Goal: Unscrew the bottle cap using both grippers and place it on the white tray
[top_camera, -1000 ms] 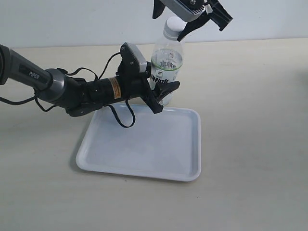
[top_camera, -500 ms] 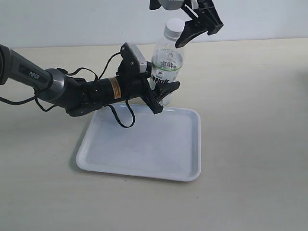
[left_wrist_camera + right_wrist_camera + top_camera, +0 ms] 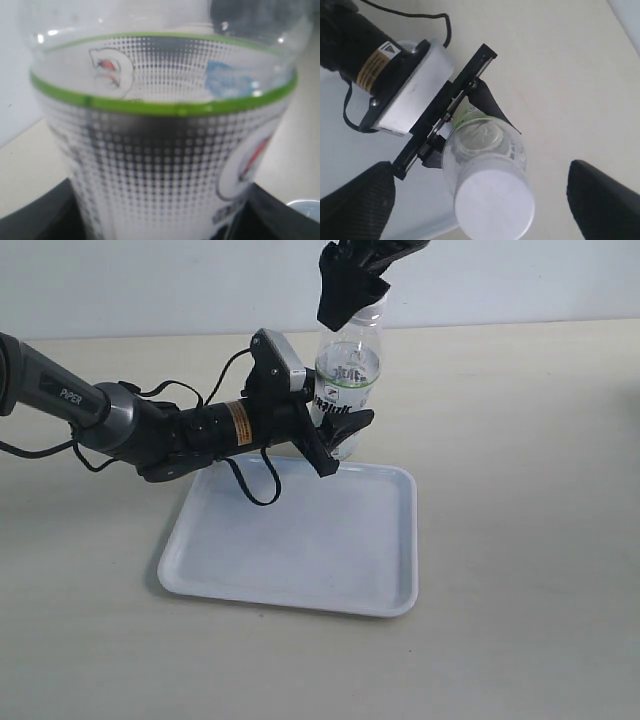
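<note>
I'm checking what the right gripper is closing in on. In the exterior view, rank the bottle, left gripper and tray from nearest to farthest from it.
1. The bottle: its top sits right at the right gripper, directly below it.
2. The left gripper: lower, clamped on the bottle's body.
3. The tray: lowest, lying flat in front of both.

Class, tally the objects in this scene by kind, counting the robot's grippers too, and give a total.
bottle: 1
bottle cap: 1
white tray: 1
grippers: 2, left gripper and right gripper
Total: 5
</note>
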Tool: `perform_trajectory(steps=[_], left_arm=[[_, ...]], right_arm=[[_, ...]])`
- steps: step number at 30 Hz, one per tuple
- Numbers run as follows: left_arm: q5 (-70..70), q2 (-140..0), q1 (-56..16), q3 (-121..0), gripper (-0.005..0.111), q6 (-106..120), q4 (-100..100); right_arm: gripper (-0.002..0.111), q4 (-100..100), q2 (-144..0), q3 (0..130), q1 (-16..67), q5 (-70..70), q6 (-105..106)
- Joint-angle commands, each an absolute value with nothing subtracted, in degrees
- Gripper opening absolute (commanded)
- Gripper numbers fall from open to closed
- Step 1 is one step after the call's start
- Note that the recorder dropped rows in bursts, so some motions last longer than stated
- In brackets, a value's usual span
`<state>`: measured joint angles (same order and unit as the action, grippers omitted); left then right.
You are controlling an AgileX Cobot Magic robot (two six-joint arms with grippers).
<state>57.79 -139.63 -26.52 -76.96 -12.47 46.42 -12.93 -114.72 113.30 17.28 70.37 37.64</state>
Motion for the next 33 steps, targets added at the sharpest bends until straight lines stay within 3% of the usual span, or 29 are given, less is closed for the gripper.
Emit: perform_trajectory(steps=[1,12,33], left_arm=[[56.3,-139.7,-26.6,-76.7,0.0,-12.3,47.6],[56.3,-139.7,-26.6,-76.7,0.0,-12.3,47.6],[56.3,-139.7,-26.6,-76.7,0.0,-12.5,47.8]], right_arm=[[0.088,-11.8,-113.9,113.6,17.4,70.0,26.1],[0.084,-10.6,-113.9,113.6,17.4,70.0,14.8],[0.08,-7.5,-113.9,113.6,17.4,70.0,13.6]])
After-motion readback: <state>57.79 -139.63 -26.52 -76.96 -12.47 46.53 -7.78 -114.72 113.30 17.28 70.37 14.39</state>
